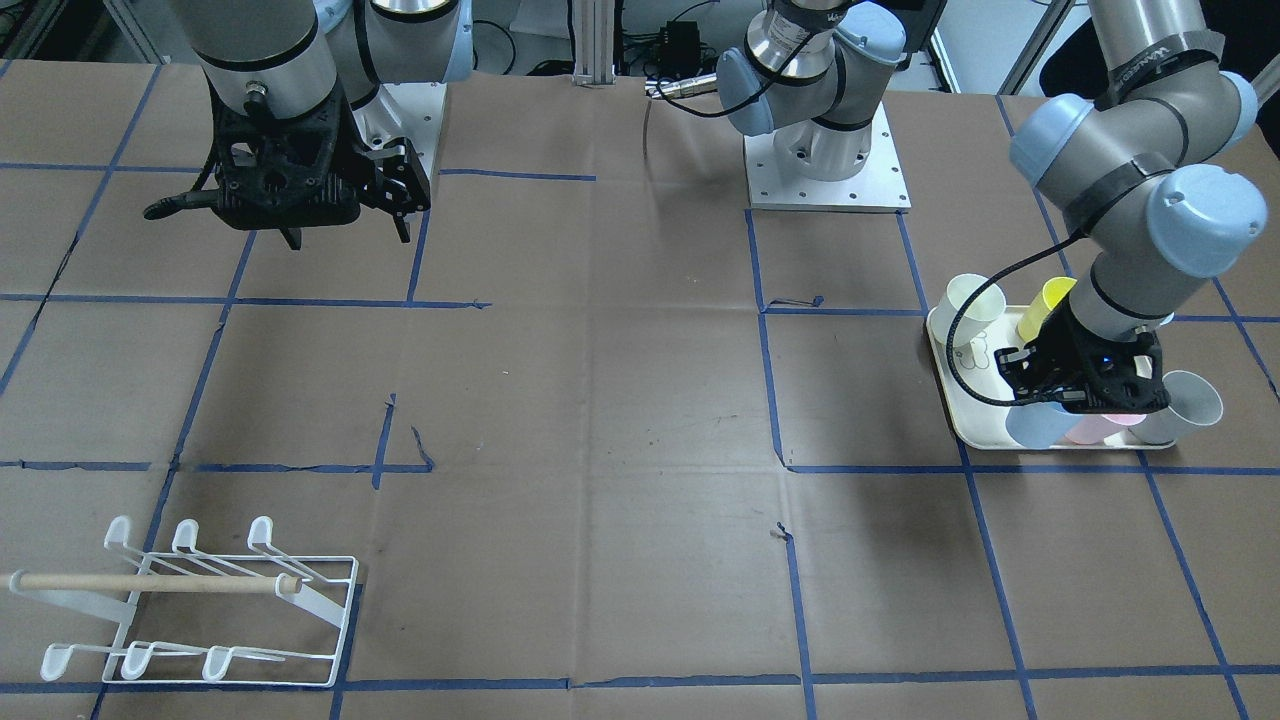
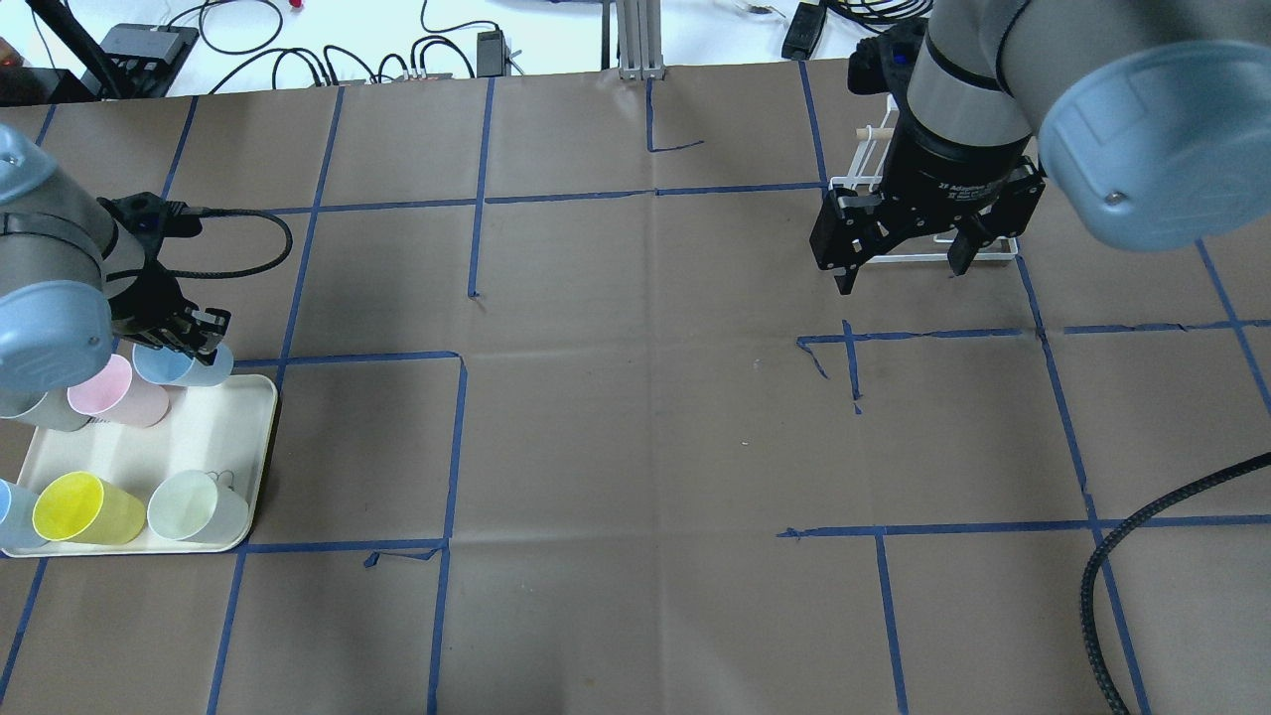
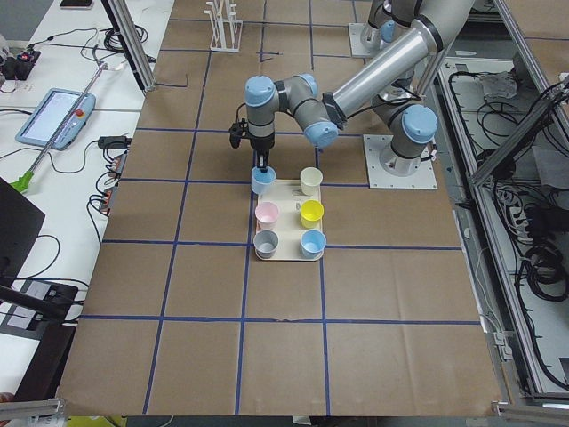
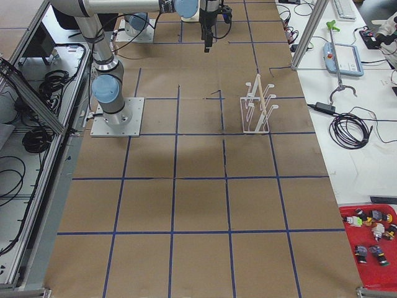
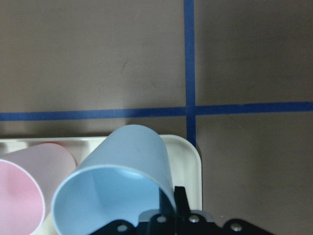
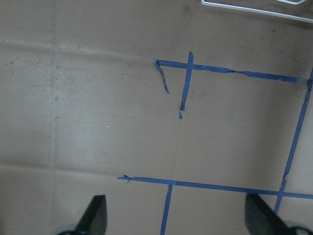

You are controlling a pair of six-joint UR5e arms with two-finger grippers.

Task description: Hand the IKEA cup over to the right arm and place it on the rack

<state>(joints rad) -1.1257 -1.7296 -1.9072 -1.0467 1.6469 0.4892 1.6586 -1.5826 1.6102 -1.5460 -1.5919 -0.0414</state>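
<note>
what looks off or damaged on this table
Only the blue tape: it is torn and curled loose below the right gripper, with another ragged bit by the tray. The rack stands upright; the left gripper pinches the rim of the light blue cup.

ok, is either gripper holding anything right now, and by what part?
Left gripper appears to pinch the light blue cup by its rim wall. Right gripper open, empty.
</note>
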